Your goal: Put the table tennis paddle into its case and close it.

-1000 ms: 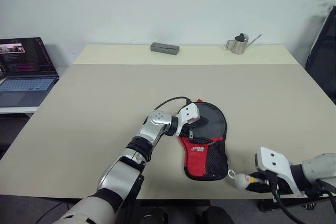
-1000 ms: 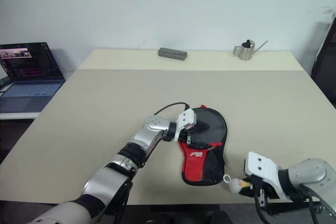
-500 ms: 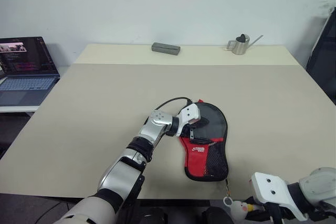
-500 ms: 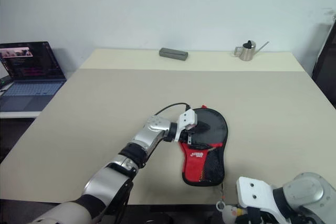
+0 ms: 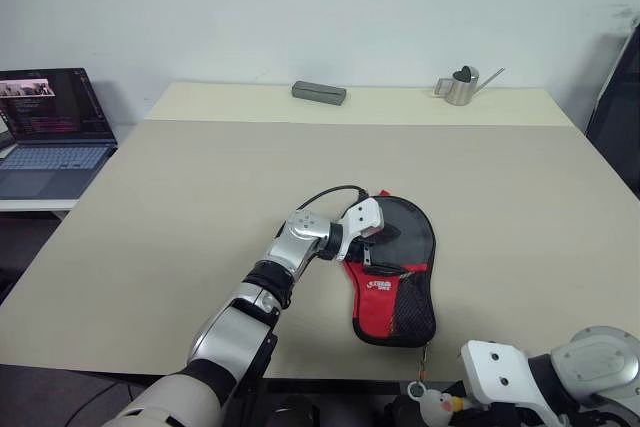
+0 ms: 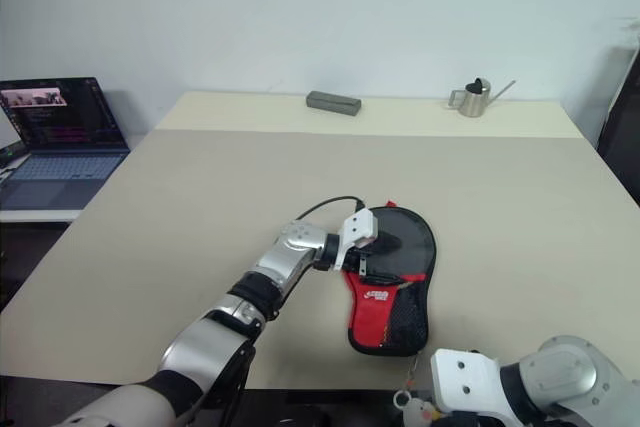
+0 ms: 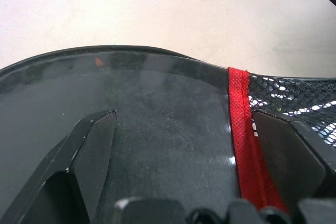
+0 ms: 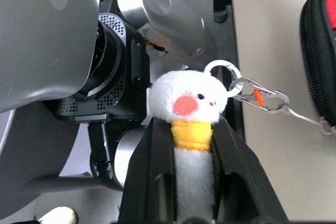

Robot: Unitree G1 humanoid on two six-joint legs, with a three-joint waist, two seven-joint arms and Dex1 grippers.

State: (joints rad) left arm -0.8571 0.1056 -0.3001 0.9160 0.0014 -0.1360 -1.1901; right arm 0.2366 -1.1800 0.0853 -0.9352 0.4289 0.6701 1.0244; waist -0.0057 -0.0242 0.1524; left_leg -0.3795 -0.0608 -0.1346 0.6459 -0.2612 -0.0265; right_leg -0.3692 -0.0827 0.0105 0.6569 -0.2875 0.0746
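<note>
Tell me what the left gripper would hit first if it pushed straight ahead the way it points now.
Probably the case itself: the left gripper sits open over its black round part, with the red seam and mesh just beyond, then bare table. Depth is hard to judge.

Open laptop (screen lit) beside table, grey block, metal watering can at far edge

light: even, bright | shadows: soft | focus: sharp | glare: faint

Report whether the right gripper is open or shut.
Shut: the right gripper clamps a white plush charm chained to the case.
</note>
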